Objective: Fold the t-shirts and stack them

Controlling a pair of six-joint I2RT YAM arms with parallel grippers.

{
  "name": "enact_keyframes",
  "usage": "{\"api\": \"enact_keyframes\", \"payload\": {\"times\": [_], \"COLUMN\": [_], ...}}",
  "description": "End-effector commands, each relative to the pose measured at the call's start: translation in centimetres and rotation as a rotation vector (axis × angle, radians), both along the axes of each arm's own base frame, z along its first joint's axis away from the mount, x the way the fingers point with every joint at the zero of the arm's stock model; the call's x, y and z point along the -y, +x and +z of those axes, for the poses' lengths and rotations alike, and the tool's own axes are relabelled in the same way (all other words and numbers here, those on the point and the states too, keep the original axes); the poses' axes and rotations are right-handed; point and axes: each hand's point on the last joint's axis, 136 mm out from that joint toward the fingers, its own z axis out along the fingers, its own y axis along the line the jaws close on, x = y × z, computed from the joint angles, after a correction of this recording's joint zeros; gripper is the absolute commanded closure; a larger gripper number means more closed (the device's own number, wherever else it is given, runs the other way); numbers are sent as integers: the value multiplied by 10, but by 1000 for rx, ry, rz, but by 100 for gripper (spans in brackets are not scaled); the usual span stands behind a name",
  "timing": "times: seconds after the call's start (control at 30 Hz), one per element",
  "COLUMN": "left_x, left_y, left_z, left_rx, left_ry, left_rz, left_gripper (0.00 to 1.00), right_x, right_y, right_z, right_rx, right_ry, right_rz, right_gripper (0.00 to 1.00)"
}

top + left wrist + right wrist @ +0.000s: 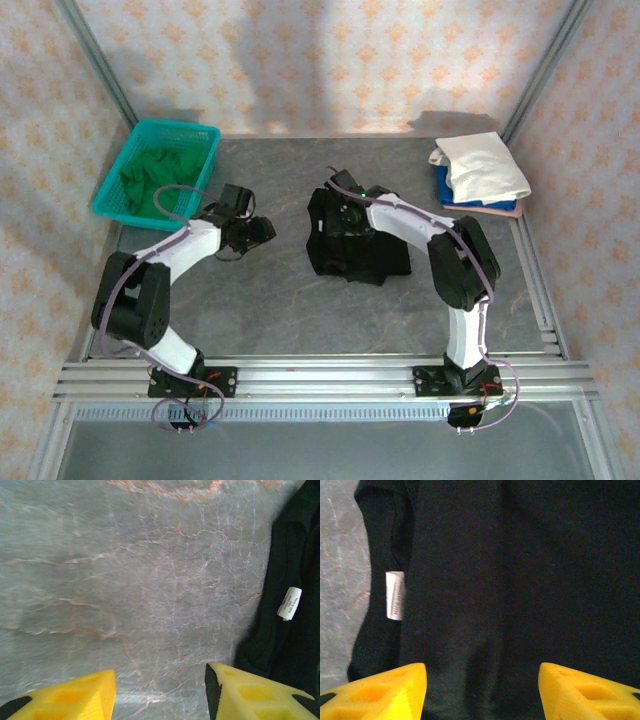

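Mid table (260, 300), the black shirt (352, 258) sits bunched directly under the right gripper (482, 682), jaws spread and empty, probably hovering, not touching. The left gripper (160, 687) gapes empty too, shirt just to its right.

Enclosed at top, left and right of the frame by pale walls (300, 60) patterned with small orange flowers. Floored mid-frame with a grey veined tabletop (280, 300), edged below by aluminium rails (330, 378), cornered by slanting metal posts (93, 55). Softly lit, with faint shadows (270, 75) up top.

Left end effector (160, 680) parted, right end effector (482, 672) parted, elbows bent
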Motion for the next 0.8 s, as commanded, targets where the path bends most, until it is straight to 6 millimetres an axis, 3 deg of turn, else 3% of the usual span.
{"api": "enact_keyframes", "payload": {"times": [0.0,0.07,0.2,0.33,0.43,0.53,0.77], "left_x": [36,58,85,99,105,107,111], "left_y": [17,25,30,31,32,31,33], "left_z": [1,-10,-31,-55,-62,-64,-66], "left_rx": [34,9,-19,-56,-59,-57,-53], "left_ry": [-26,-56,-70,-133,-161,-176,-209], "left_rz": [-78,-119,-159,-158,-160,-158,-157], "left_gripper": [50,58,61,77,89,94,100], "right_x": [-11,-20,-23,-22,-28,-37,-56], "right_y": [0,2,2,4,4,4,0], "right_z": [-19,-24,-29,-24,-13,0,31], "right_rx": [-58,-78,-95,-85,-74,-56,-19], "right_ry": [20,21,-37,-38,-1,40,134], "right_rz": [-28,-15,-10,-25,-25,-14,1], "right_gripper": [41,43,50,70,89,100,100]}}
